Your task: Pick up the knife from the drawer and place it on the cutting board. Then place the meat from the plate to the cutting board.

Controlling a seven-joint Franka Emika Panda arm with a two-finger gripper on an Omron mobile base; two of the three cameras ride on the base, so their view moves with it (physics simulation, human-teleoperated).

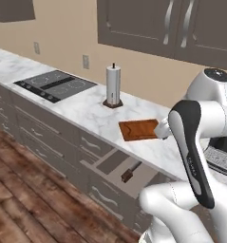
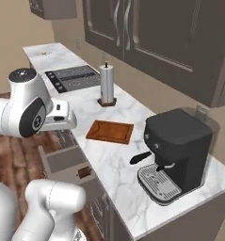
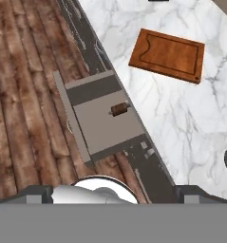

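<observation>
Taking the cutting board as our landmark, we see it lying flat on the marble counter, its groove running near the edge. Beyond the board, farther along the counter, stands an upright paper towel holder, and past that a dark cooktop is set into the surface. On the near side of the board, well apart from it, sits a black coffee machine with its drip tray facing the counter edge. Below the board's front edge, the drawer stands pulled out; a dark brown knife handle shows inside. Grey wall cabinets hang above the board.
</observation>
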